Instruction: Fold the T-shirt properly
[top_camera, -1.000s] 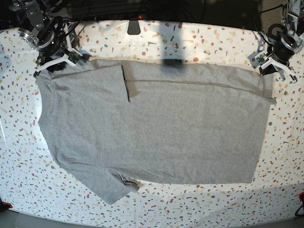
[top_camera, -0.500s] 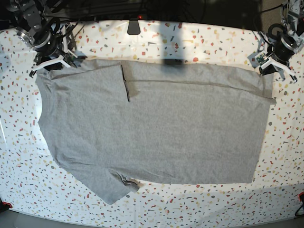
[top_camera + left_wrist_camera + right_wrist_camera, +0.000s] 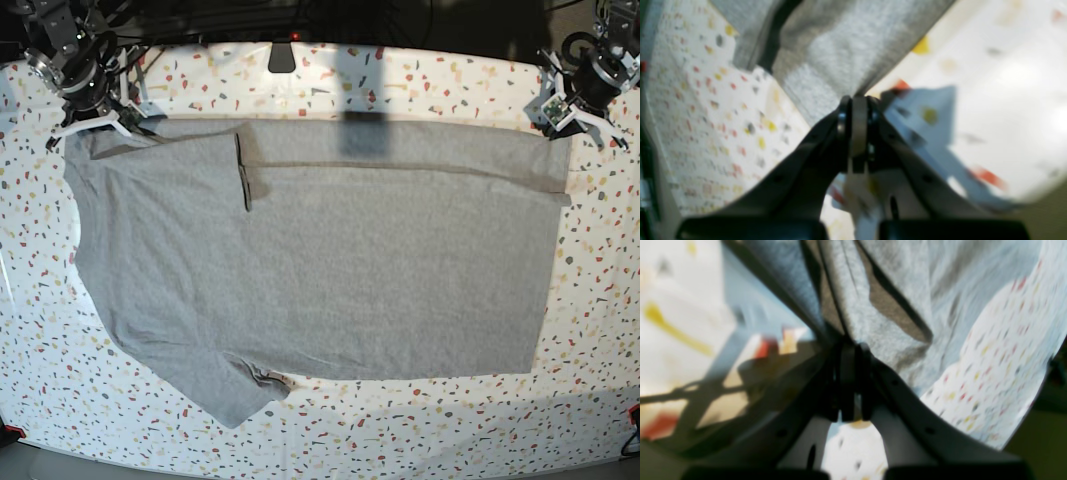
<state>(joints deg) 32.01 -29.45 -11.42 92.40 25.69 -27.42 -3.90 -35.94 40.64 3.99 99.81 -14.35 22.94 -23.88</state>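
The T-shirt [image 3: 330,260] lies spread flat across the middle of the bench [image 3: 600,320], with the right gripper [image 3: 90,122] at its far left corner and the left gripper [image 3: 572,125] at its far right corner in the base view.

Probably a robotics lab: terrazzo-patterned tabletop [image 3: 400,80], dark cabled backdrop, camera mount [image 3: 281,57] at the far edge.
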